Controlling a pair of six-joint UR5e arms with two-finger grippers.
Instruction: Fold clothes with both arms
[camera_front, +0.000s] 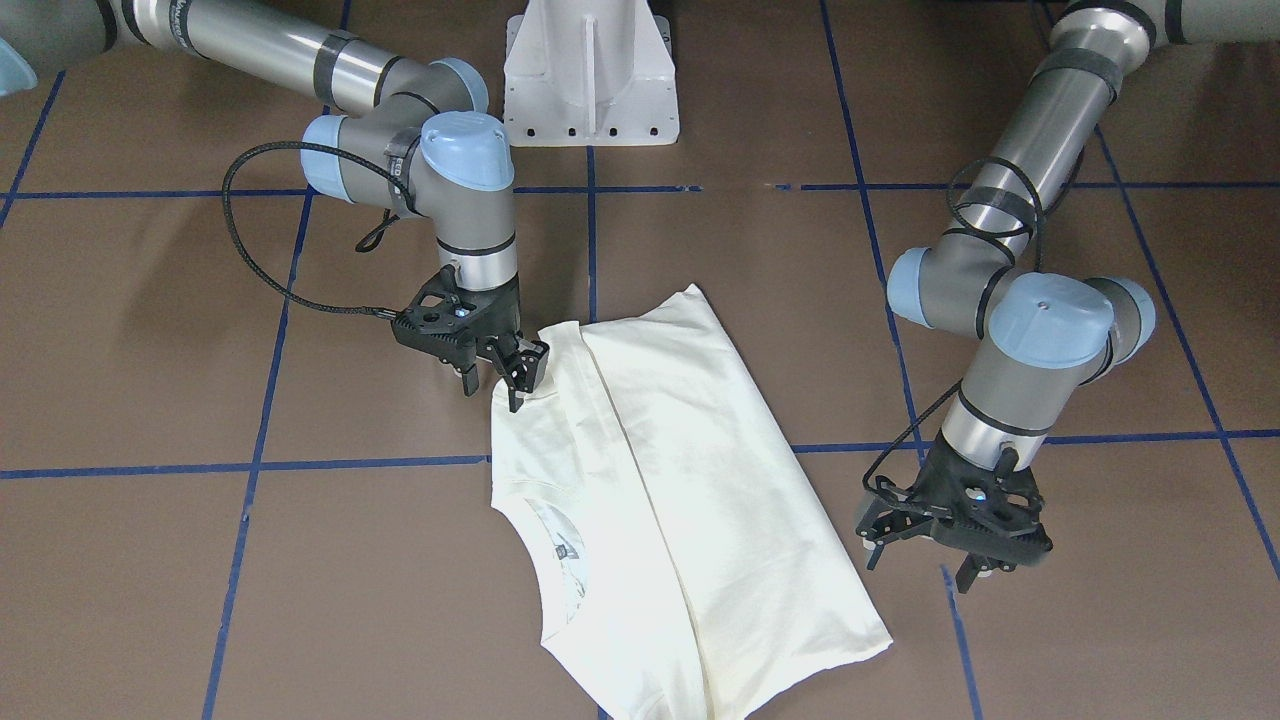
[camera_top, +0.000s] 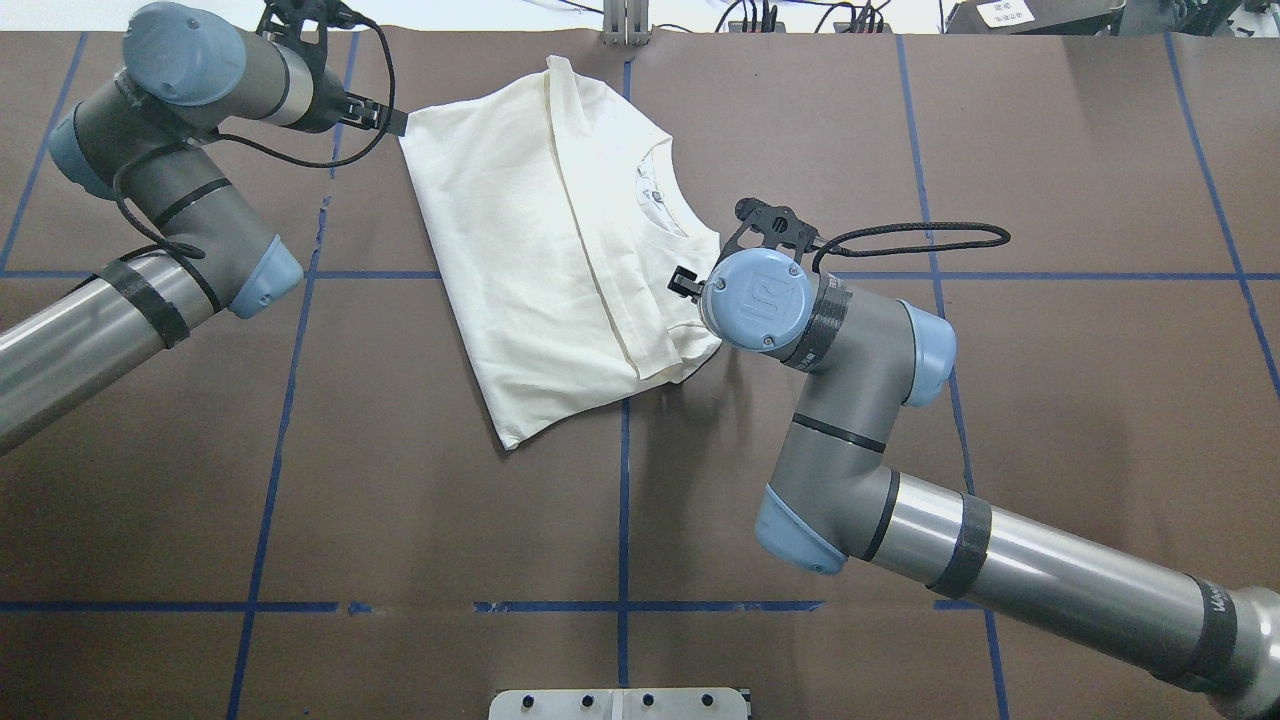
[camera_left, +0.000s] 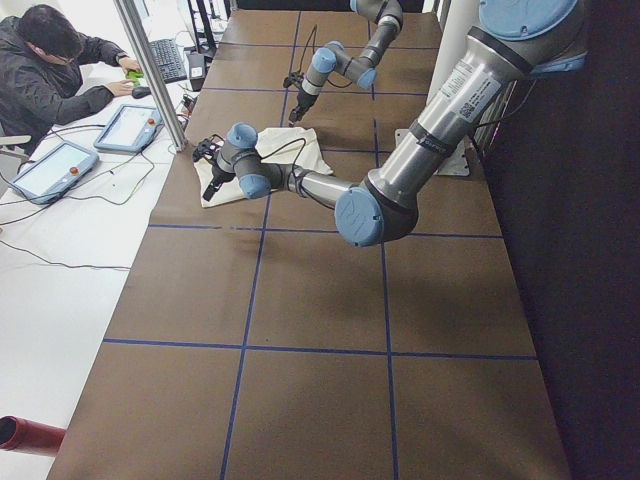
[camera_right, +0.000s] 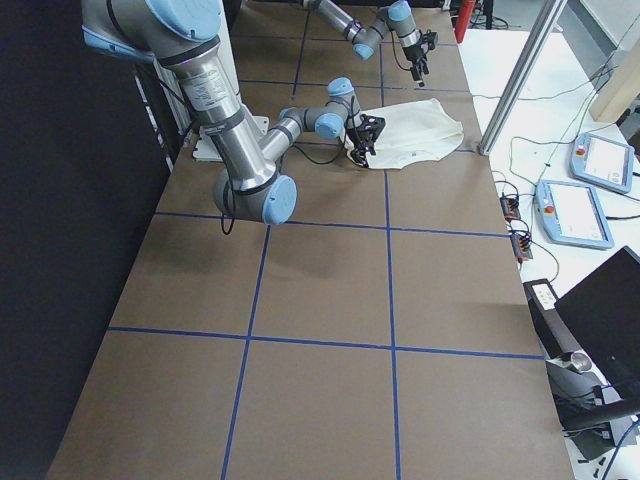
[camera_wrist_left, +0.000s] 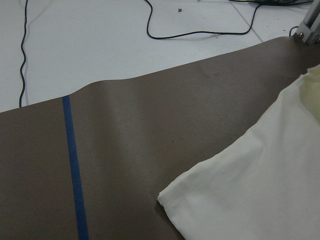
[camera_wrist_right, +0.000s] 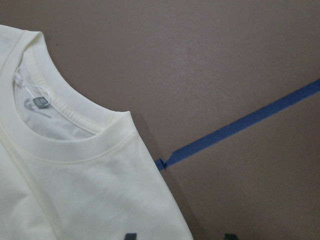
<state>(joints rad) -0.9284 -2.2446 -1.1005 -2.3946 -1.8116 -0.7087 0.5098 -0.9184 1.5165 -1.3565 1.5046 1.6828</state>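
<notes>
T-shirt (camera_front: 680, 480) is laid flat on the brown table (camera_front: 150, 350), near the far edge from the robot's base. It is folded lengthwise, with one straight fold edge running down its middle. The collar (camera_front: 530, 545) is turned toward the right arm's side.

Right end effector (camera_front: 492, 395) is set at the shirt's edge on the collar side, one finger touching the cloth and the other over bare table. Its jaws are seen apart, with nothing clamped.

Left end effector (camera_front: 917, 573) is placed off the shirt on the opposite side, near a corner. Brown table is seen between it and the cloth. Its fingers appear spread and nothing is held.

Differences between views are noted:
- In the overhead view the right end effector is hidden under its own wrist cap, while the left end effector (camera_top: 385, 118) is seen just beside the shirt corner.
- In the right wrist view the ribbed collar (camera_wrist_right: 75, 117), a small label (camera_wrist_right: 42, 102) inside it and a blue tape line (camera_wrist_right: 240, 127) are shown. Two dark fingertips (camera_wrist_right: 229, 236) are cut off by the lower border, one over cloth and one over table.
- In the left wrist view only a shirt corner (camera_wrist_left: 167, 197) is shown, with no fingers in frame.
- In the exterior left view a seated operator (camera_left: 50, 70) is shown.
</notes>
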